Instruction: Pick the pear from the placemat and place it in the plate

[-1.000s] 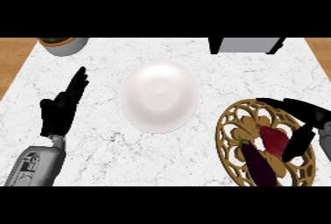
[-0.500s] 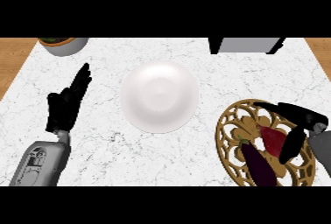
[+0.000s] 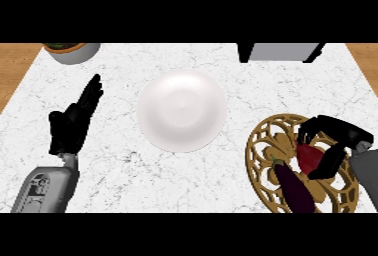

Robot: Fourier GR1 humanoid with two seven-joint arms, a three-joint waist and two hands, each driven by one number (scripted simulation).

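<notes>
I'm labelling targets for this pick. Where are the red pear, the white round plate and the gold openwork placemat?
red pear point(image 3: 307, 156), head view, its exposed middle.
white round plate point(image 3: 181, 110), head view, its bare centre.
gold openwork placemat point(image 3: 252, 149), head view, its left rim.

The white marble tabletop point(image 3: 184, 180) fills most of what I look down on, with brown wood point(image 3: 15, 70) showing past its edges at 10 and 2 o'clock. At 11 o'clock a grey round pot point(image 3: 72, 51) sits at the far edge, cut off, brown and green inside. At 1 o'clock stands a grey box point(image 3: 282, 52), also cut off. At 4 o'clock lies a dark purple eggplant point(image 3: 294, 189), lengthwise from 11 to 5.
</notes>
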